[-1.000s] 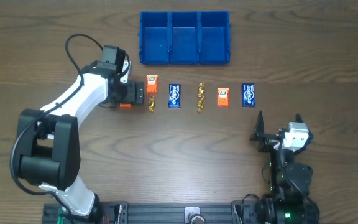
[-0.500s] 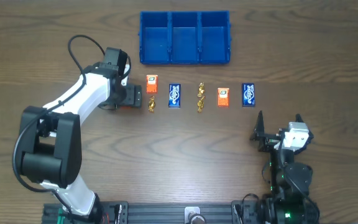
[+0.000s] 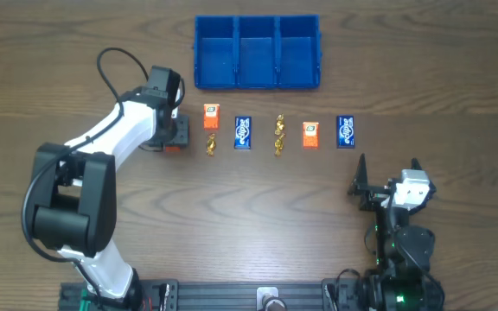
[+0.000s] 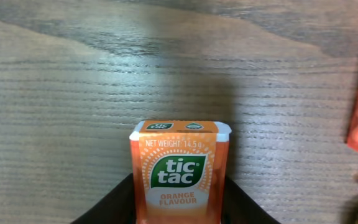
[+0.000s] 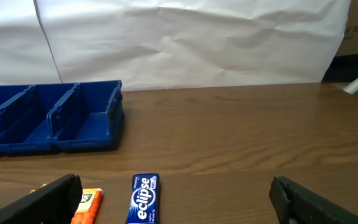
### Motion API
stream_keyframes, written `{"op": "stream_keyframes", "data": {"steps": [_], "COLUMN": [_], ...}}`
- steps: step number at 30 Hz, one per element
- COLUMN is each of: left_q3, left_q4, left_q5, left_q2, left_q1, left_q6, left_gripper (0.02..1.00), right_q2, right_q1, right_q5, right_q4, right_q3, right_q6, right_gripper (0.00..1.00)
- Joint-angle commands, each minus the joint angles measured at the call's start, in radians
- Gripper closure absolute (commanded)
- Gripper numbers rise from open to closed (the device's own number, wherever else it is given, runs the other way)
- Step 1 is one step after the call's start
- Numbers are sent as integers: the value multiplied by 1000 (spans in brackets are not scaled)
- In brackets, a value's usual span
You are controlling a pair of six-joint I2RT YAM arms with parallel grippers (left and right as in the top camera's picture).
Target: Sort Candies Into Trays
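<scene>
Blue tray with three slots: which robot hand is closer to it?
Left. The left gripper, holding an orange candy box, is just off a corner of the blue tray. The right gripper sits farther away, by its base, past the candy row.

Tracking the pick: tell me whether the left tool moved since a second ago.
Yes. The left tool moved down a little while closing on an orange box.

Soft, even light; faint shadow beyond the orange box (image 4: 180,168).
</scene>
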Motion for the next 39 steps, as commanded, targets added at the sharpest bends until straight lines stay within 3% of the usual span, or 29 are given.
{"op": "stream_keyframes", "data": {"steps": [1, 5, 11, 18, 30, 33, 37, 39], "left_q3": [29, 131, 575, 954, 996, 995, 995, 995], "left_q4": [21, -58, -196, -204, -196, -203, -203, -205], "left_q5": [0, -8, -164, -163, -156, -156, -154, -154], "left_q2": [19, -6, -45, 217, 366, 366, 366, 347], "left_q1": [-23, -42, -135, -140, -140, -140, -140, -141], "left_q6": [-18, -85, -157, -127, -123, -120, -120, -119], "left_gripper": [741, 757, 772, 772, 728, 612, 242, 211], "right_q2": [-7, -7, -7, -7, -7, -7, -7, -7], "right_q1": [-6, -6, -6, -6, -6, -6, -6, -6], "right_q5": [-1, -1, -1, -1, -1, -1, -1, -1], "right_q4": [-2, -2, -2, -2, -2, -2, -2, -2], "right_q3": [-3, -3, -3, -3, -3, -3, -3, -3], "right_q6": [3, 3, 3, 3, 2, 2, 3, 3], "right_gripper": [1, 1, 1, 1, 1, 1, 1, 1]}}
